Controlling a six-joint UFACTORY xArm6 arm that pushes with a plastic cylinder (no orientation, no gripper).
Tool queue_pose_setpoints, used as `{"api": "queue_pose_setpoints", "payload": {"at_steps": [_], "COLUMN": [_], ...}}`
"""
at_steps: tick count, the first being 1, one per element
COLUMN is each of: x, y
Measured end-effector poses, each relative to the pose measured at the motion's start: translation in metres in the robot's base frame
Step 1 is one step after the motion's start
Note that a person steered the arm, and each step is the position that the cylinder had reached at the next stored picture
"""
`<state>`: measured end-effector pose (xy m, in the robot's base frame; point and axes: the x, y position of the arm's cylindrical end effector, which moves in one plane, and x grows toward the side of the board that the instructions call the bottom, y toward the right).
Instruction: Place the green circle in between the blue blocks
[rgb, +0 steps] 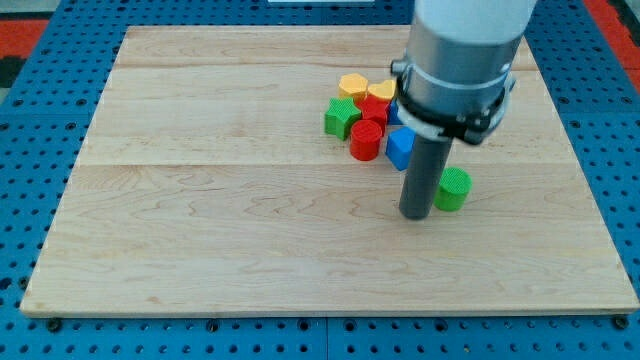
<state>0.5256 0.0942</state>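
Note:
The green circle (453, 188), a short cylinder, stands on the wooden board at the view's right of centre. My tip (416, 213) rests on the board just to the view's left of it, touching or nearly touching its side. A blue block (400, 147) lies above the tip, at the right edge of a cluster. A second blue block (393, 112) is mostly hidden behind my arm, only a sliver showing.
The cluster at the view's upper middle holds a green star (342, 117), a red cylinder (366, 139), another red block (373, 108), a yellow hexagon (352, 85) and a yellow heart (380, 91). The wooden board (200, 200) sits on a blue pegboard.

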Motion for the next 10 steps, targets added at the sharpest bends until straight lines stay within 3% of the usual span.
{"api": "queue_pose_setpoints", "payload": {"at_steps": [1,3,4,5,9,10], "x": [-0.008,-0.080,-0.090,-0.091,-0.127,-0.126], "y": [0.053,0.056,0.056,0.119,0.038,0.062]}}
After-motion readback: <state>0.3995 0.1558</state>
